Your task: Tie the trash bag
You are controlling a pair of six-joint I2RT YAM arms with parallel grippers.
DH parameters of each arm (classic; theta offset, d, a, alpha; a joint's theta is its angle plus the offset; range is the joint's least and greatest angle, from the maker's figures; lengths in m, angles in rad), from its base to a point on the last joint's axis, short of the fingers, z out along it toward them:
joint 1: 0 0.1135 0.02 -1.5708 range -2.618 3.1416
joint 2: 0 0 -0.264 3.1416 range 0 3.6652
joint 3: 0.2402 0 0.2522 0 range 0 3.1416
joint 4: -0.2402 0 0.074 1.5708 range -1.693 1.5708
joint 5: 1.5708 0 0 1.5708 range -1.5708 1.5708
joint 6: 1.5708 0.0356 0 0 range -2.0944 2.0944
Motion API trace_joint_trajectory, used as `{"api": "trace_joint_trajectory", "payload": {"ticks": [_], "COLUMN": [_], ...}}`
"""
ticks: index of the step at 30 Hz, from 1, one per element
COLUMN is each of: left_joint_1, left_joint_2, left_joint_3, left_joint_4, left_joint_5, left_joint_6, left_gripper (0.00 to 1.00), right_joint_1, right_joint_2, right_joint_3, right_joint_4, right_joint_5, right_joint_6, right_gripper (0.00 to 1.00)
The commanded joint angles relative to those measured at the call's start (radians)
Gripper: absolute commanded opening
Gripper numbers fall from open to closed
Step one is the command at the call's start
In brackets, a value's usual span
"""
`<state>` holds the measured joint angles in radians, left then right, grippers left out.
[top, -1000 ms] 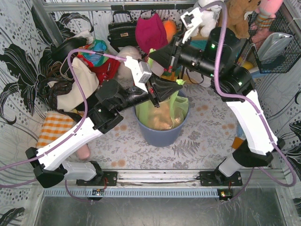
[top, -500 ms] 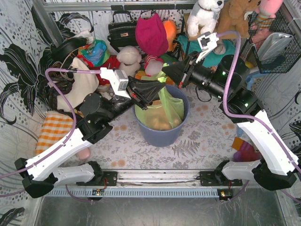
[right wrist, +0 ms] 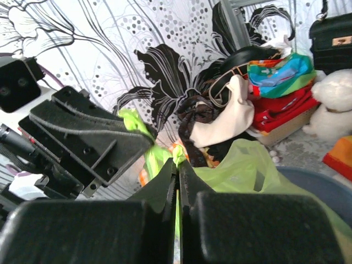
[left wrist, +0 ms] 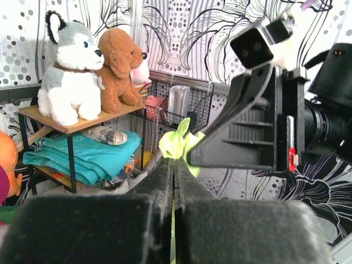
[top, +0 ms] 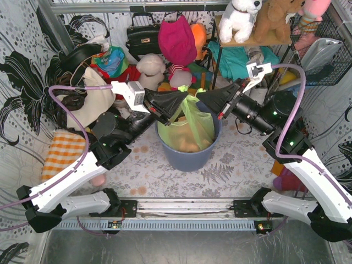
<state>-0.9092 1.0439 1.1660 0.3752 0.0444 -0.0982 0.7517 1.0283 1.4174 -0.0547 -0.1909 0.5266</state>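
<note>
The thin translucent lime-green plastic trash bag (top: 192,125) sits inside the round blue-grey plastic bin (top: 187,158), in the middle of the table with the leaf-patterned cover (top: 234,165). The upper part of the bag is pulled up above the rim. Tan crumpled scraps show through the plastic lower down.

The left gripper (top: 185,99) reaches in from the left, over the bin. In its wrist view the two black fingers are pressed together on a narrow green handle strip (left wrist: 177,144), and the end of the strip stands out beyond the tips. The right gripper (top: 199,95) reaches in from the right, and its jaws are also closed tight on a green strip (right wrist: 177,157) of the bag. The two gripper tips are almost tip to tip, above the far rim of the bin.

Behind them a grey-and-white plush husky (left wrist: 69,71) and a brown plush dog (left wrist: 118,66) sit on a small wooden shelf (left wrist: 91,119).
</note>
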Motion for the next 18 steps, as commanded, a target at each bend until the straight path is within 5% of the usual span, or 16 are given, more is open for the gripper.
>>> {"api": "trace_joint_trajectory", "payload": {"ticks": [1,12,18], "left_joint_1": [-0.003,-0.003,-0.003], "left_joint_2": [-0.006,0.016,0.026], "left_joint_3": [0.012,0.036,0.044], "left_joint_4": [0.070,0.041,0.035], "left_joint_5": [-0.032,-0.040,-0.038], "left_joint_6": [0.005,0.006,0.003], "left_gripper": [0.00,0.00,0.00], "right_joint_1": [0.005,0.064,0.153], "right_joint_2": [-0.069,-0.070,-0.053], "right_joint_3": [-0.113,-0.215,-0.209], "right_joint_4": [0.168,0.277,0.244], "right_joint_5": [-0.044,-0.134,-0.032], "right_joint_6": [0.086,0.137,0.077], "right_gripper": [0.00,0.00,0.00]}}
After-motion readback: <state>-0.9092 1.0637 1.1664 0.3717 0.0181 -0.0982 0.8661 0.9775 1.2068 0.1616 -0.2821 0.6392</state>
